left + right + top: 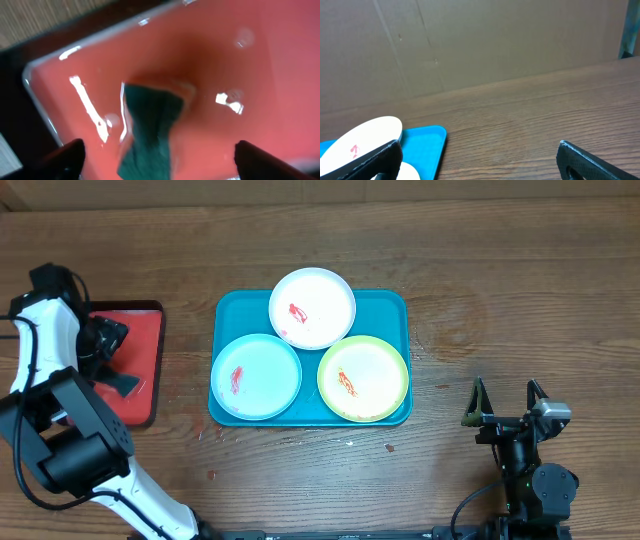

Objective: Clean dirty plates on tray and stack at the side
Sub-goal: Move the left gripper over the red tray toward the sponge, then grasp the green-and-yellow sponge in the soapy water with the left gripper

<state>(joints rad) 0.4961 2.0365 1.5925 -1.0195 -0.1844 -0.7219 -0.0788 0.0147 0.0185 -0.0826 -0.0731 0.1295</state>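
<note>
The teal tray (pixel 386 308) lies mid-table and holds three plates, each with a red sauce smear. They are a white plate (pixel 312 308) at the back, a pale blue plate (pixel 256 376) front left and a yellow-green plate (pixel 363 379) front right. My left gripper (pixel 108 355) is open over the red tray. In the left wrist view its fingers (pixel 159 156) straddle a dark green sponge (pixel 150 127) without gripping it. My right gripper (pixel 505 402) is open and empty on the right, apart from the teal tray. The right wrist view shows its fingers (pixel 480 160), the white plate (pixel 365 137) and the teal tray's corner (pixel 427 142).
A smaller red tray (pixel 145 340) with a dark rim lies at the left edge and fills the left wrist view (pixel 240 90). Bare wooden table (pixel 500 300) surrounds the teal tray. A brown wall (pixel 495 40) stands behind the table.
</note>
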